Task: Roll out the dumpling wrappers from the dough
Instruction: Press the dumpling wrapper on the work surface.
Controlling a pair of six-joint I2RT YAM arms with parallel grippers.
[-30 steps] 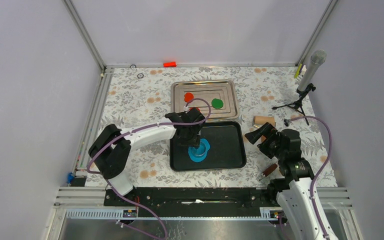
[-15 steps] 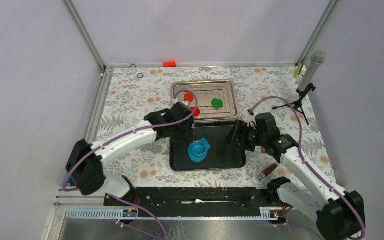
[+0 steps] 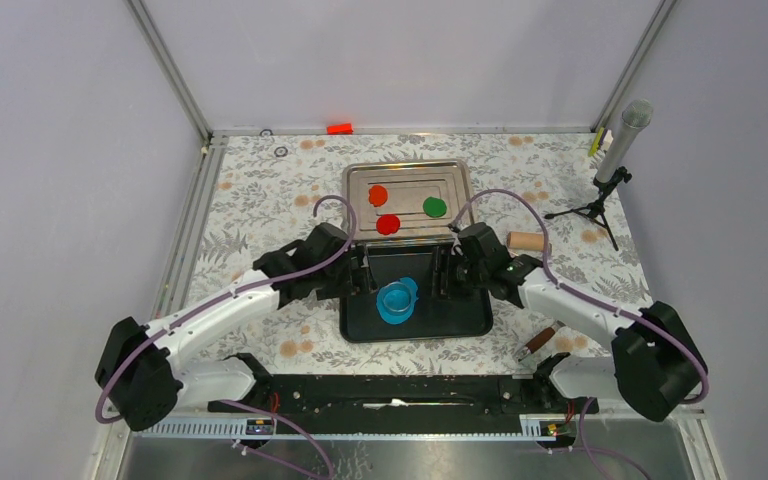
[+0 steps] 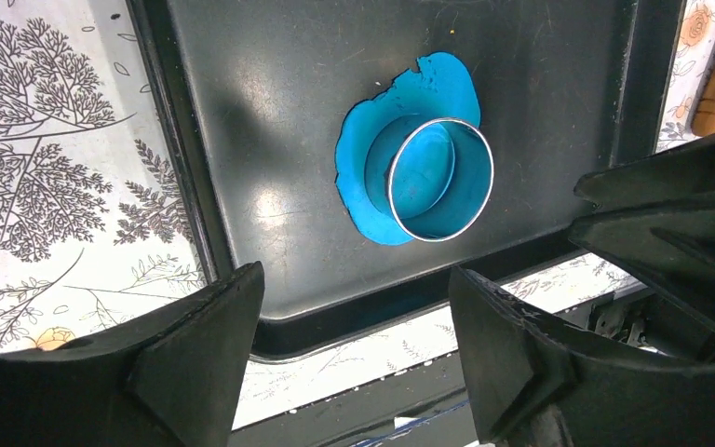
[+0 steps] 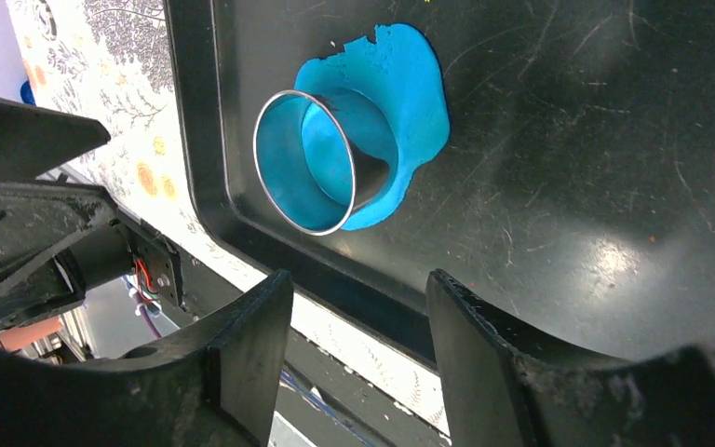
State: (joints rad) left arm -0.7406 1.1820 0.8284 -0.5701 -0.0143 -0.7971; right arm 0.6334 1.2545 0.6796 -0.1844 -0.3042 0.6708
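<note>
Flanking the dough [image 4: 358, 191] on the black tray [image 4: 270, 112], our left jaws and right jaws stood wide and empty. We saw it lie flat between them under a metal ring [image 5: 375, 175].

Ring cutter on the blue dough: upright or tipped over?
Upright. The metal ring cutter stands on its rim on the blue dough sheet, open end up, with its round opening showing in both wrist views.

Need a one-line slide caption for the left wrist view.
Open left pincer above the black tray, metal ring cutter standing on flattened blue dough.
</note>
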